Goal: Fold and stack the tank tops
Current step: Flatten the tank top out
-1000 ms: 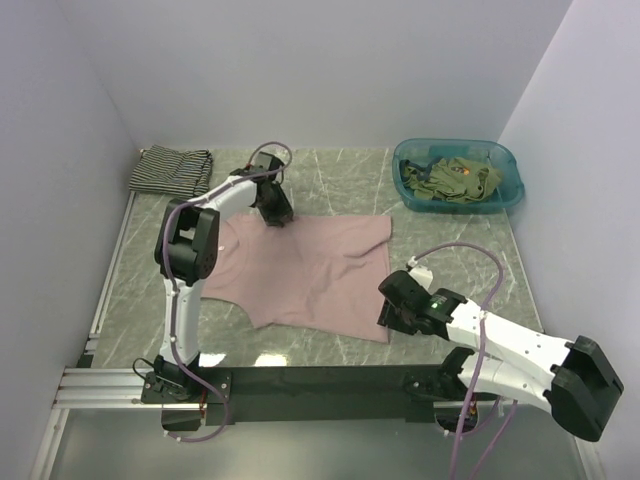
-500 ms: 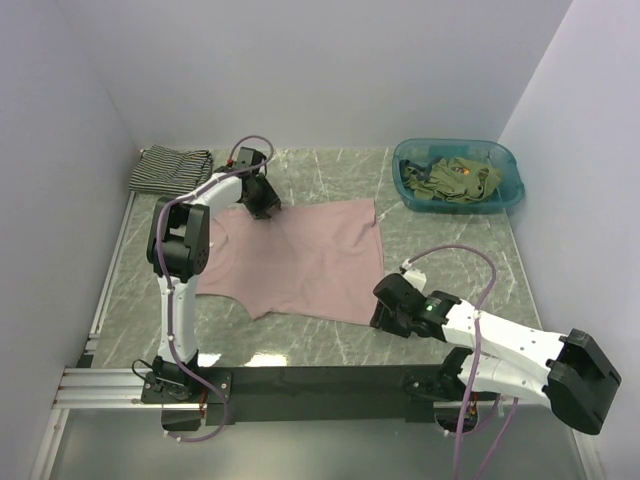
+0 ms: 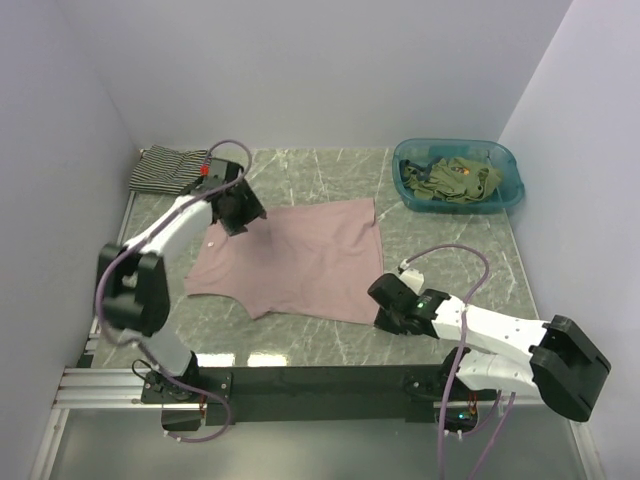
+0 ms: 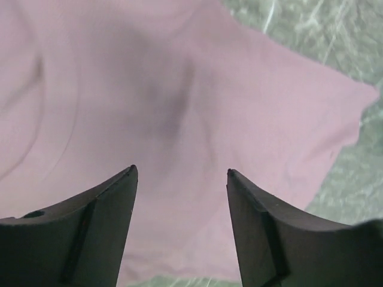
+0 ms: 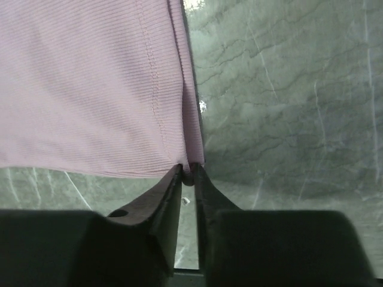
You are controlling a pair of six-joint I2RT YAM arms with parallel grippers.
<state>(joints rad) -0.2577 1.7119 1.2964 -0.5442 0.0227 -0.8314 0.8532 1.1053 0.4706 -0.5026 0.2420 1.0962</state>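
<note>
Teal basin (image 3: 511, 192) well beyond my right hand (image 5: 187, 173), olive tank tops (image 3: 455, 180) heaped inside. Pink tank top (image 3: 300, 255) flat on tabletop (image 3: 330, 170), mildly wrinkled. Right hand pinches its near corner tight. Left hand (image 4: 181, 172) spread wide over far corner, gripping nothing. Striped tank top (image 3: 165, 168) folded just beyond.

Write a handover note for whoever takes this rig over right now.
Left end effector: open, over the pink top's far-left part, holding nothing.
Right end effector: shut on the pink top's near-right corner.
Striped top: lies folded at the far-left corner.
Olive tops: bunched in the basin, far right.
Done: striped top folded, it seems; pink top spread flat.
Left: fold the pink top, probably stack it with the striped top, then do the olive tops.
</note>
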